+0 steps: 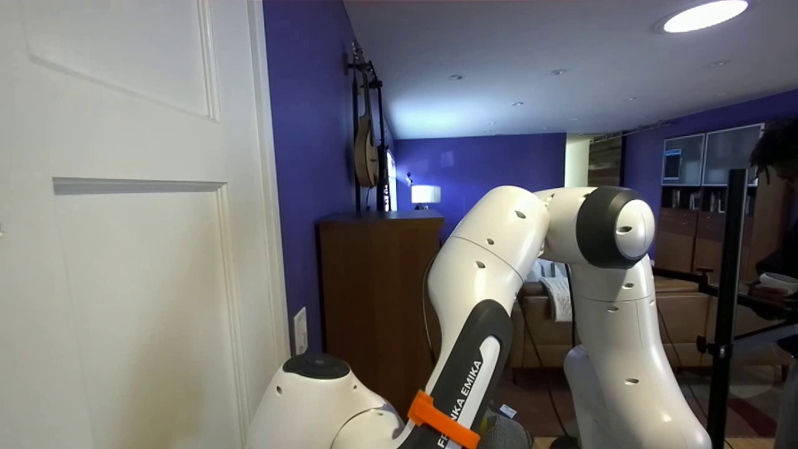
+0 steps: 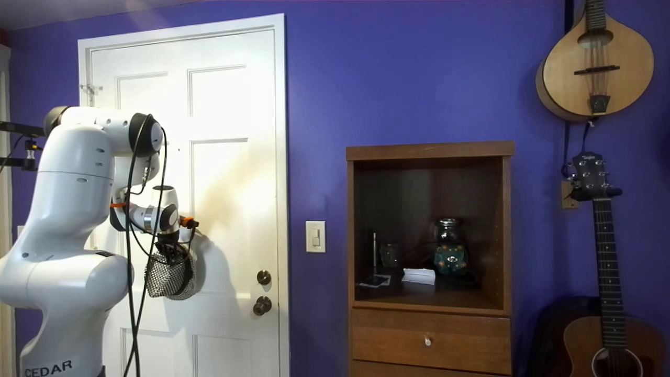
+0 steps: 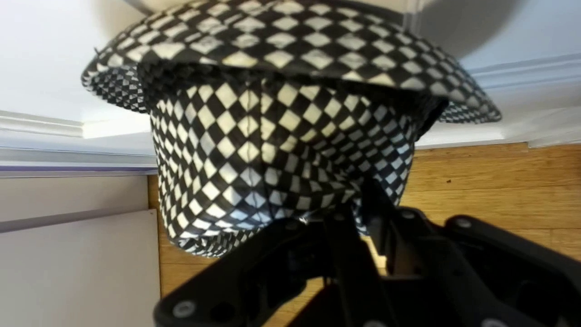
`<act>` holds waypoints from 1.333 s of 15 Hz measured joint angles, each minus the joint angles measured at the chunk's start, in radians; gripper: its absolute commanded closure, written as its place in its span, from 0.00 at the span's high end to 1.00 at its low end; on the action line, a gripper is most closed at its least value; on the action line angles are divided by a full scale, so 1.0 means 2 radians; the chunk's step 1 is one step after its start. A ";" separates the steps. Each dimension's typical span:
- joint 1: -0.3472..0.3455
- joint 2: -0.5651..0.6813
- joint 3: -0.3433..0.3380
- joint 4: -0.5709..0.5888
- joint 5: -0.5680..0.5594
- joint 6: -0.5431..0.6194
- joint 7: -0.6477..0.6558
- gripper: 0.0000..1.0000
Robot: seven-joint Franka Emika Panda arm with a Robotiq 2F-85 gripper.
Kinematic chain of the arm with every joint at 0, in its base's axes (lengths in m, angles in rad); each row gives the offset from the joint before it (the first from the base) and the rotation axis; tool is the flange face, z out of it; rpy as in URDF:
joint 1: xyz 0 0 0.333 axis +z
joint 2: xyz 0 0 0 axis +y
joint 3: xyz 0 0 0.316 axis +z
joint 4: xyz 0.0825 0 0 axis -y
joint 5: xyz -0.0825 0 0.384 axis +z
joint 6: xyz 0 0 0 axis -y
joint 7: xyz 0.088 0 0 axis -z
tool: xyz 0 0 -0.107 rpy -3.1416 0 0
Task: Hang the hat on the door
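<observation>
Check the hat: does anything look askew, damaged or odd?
In the wrist view, the hat is puckered and dented where the fingers pinch it, so its checks bend out of line. I see no tear.

hat [image 3: 236,145] is showing black-and-white diamond checks | door [image 2: 225,173] is showing white | wall [image 2: 413,78] is showing purple | arm [image 2: 70,201] is showing white and black | band [image 1: 442,425] is showing orange | gripper [image 3: 356,205] is showing black | near cabinet [image 2: 430,151] is showing brown
</observation>
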 measured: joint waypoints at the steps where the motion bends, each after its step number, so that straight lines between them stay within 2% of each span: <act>1: 0.000 0.000 0.000 0.000 0.000 0.000 0.000 0.56; 5: 0.000 0.000 0.000 0.000 0.002 0.000 0.000 0.84; 8: 0.000 0.003 0.002 0.000 0.013 0.000 -0.001 1.00; 20: -0.001 0.014 0.019 0.003 0.083 -0.007 -0.019 1.00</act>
